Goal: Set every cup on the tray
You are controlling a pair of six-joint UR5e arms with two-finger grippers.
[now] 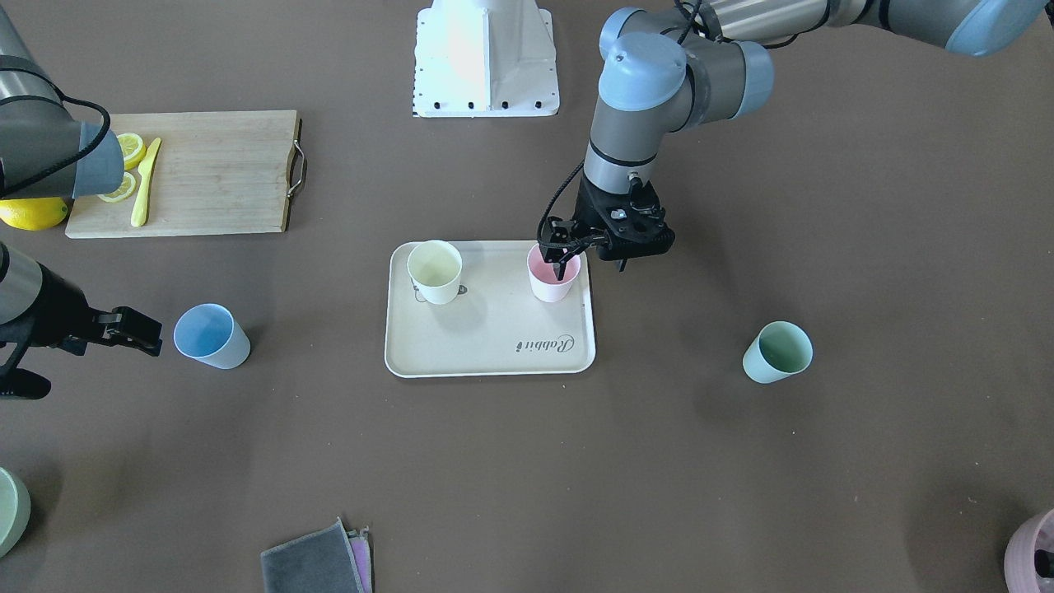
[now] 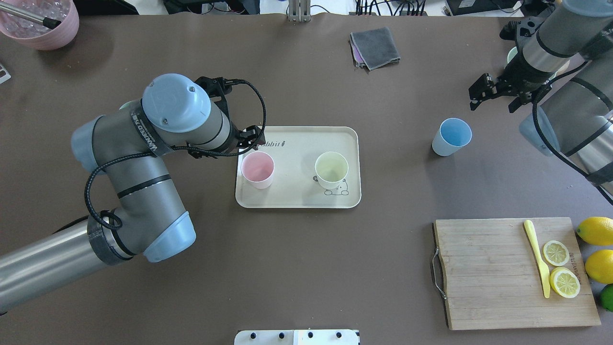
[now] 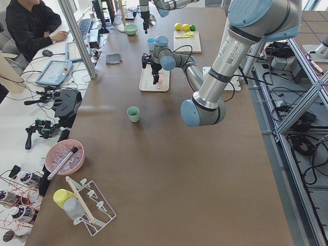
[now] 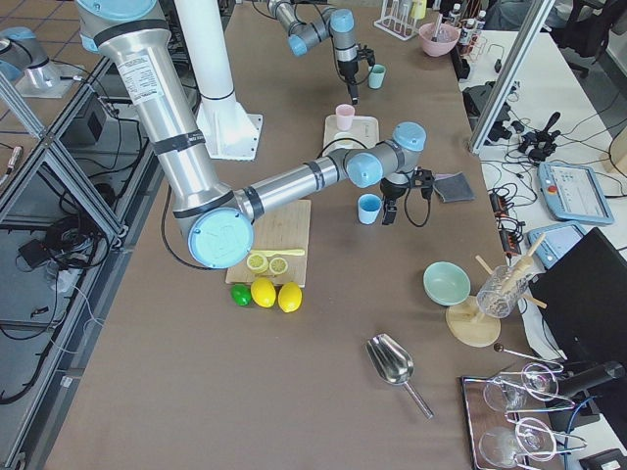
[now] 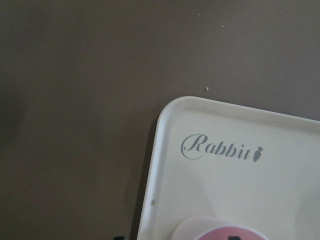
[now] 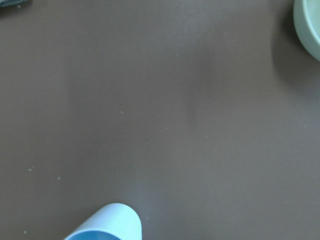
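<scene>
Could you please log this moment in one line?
tray: yellow cup, pink cup; table: blue cup, mint cup; left hand at pink cup; right hand open by blue cup

Table is viewed steeply from across and from behind overhead; the tray is shared, and seen close by the left wrist.

This is a robotics lab. Two grey-and-blue industrial arms rise from a white bolted pedestal at the robot's long edge of the brown-covered table. Past that edge, loose cables lie on the floor among metal struts. Along the opposite long edge stand an aluminium post and a bench with a seated operator, a keyboard and teach pendants.
</scene>
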